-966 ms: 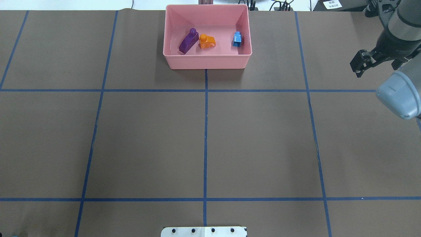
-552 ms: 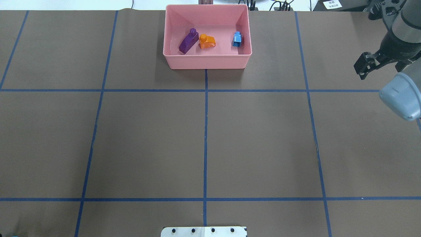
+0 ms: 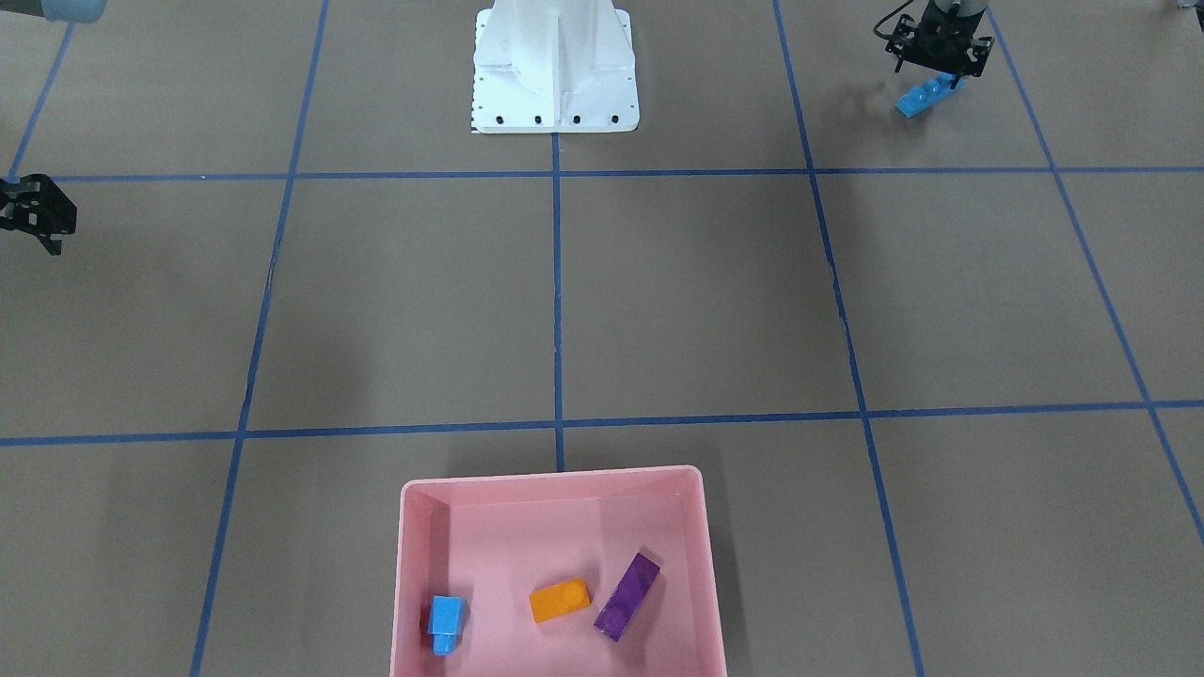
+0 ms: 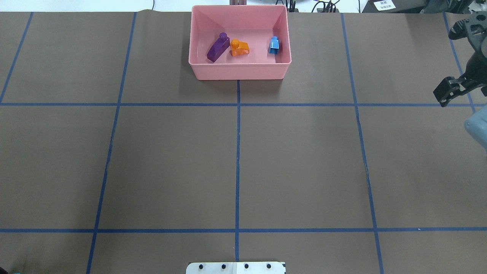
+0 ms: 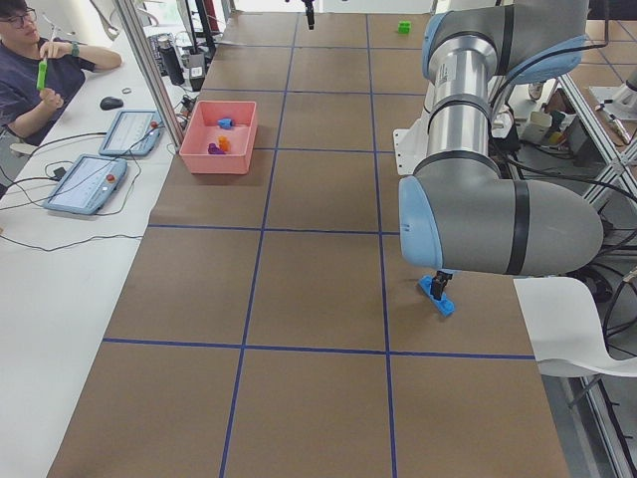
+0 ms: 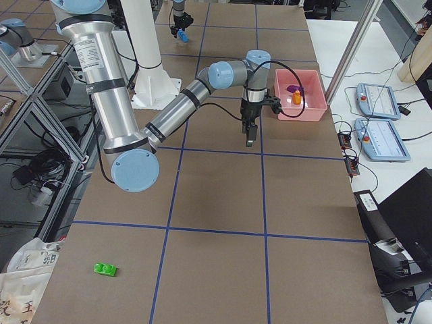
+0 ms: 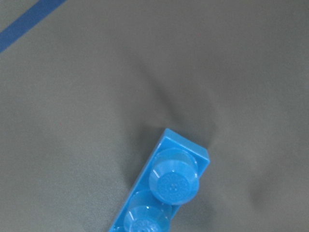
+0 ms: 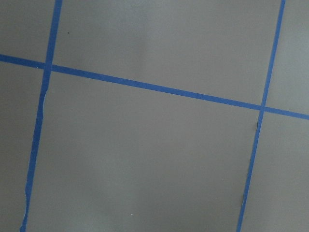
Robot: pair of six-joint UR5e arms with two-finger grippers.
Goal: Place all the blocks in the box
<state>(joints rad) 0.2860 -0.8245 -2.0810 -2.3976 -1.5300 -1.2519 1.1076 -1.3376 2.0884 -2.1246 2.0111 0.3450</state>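
**Blocks: three in the box, two out on the table**

Pink box (image 4: pixel 239 73) sits at the far middle edge of the brown table (image 4: pixel 171 163), which is marked into squares by blue tape lines (image 4: pixel 237 152). Inside the box lie three blocks. The purple block (image 4: pixel 218 47) and the orange block (image 4: pixel 239 48) are just beside each other towards one side. The small blue block (image 4: pixel 274 45) lies apart from them, near the opposite wall.

My left gripper (image 3: pixel 943 75) hangs low over the table close to my white base (image 3: pixel 555 85), well apart from the box. The long blue block (image 3: pixel 924 97) is right at its fingertips, and it lies flat on the table. My left wrist camera shows the studded end of that block close up, but none of my fingers. I cannot tell whether this gripper is clamped on the block or only poised at it.

My right gripper (image 4: pixel 445 94) hovers above bare table out at my right side, with nothing visible between its fingers. It stands wide open.

The green block (image 6: pixel 104 270) lies alone on the table at my right end, far from the box and from both grippers.
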